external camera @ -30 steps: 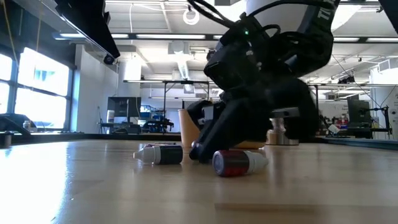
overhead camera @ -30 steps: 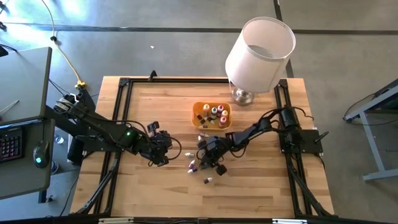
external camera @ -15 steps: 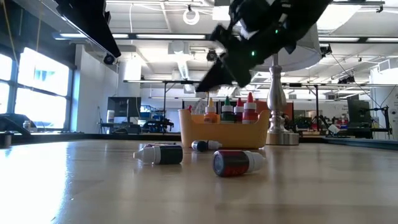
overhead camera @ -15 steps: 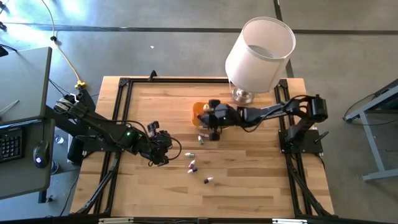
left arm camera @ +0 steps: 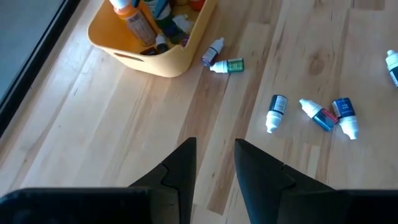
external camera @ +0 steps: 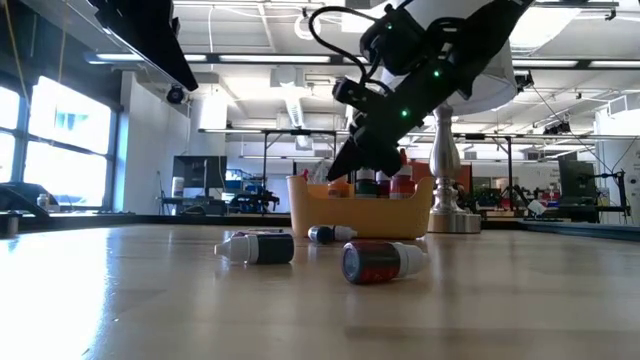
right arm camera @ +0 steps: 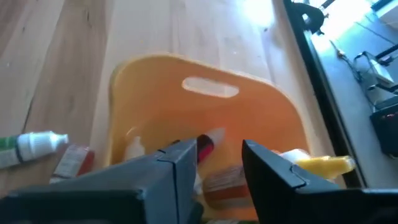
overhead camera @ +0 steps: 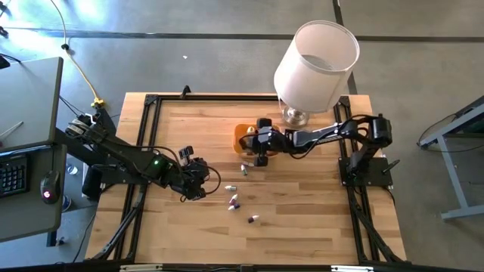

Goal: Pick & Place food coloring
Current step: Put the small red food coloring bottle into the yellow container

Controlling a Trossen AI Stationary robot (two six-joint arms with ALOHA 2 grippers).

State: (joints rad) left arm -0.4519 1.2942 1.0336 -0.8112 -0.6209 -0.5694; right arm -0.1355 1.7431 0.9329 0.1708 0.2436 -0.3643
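Note:
The orange tray (overhead camera: 246, 134) stands right of the table's middle, toward the far edge, with several food coloring bottles upright in it (external camera: 400, 184). More bottles lie on their sides on the wood nearer me: a dark one (external camera: 258, 247), a red one (external camera: 380, 261) and others (overhead camera: 234, 201) (overhead camera: 253, 219). My right gripper (overhead camera: 261, 145) (right arm camera: 220, 149) hangs open over the tray. A red bottle with a pale cap (right arm camera: 208, 144) lies in the tray, seen between its fingers. My left gripper (overhead camera: 193, 175) (left arm camera: 215, 149) waits open, left of the loose bottles.
A lamp with a white shade (overhead camera: 316, 54) stands on its metal base (overhead camera: 296, 117) right behind the tray, close to my right arm. Black rails (overhead camera: 147, 136) frame the table. Bare wood lies toward the near edge.
My right gripper has risen from the loose bottles at the table's middle and swung toward the far edge to the tray. In the last half second it has dipped lower over the tray. The lying bottles in front have stayed put.

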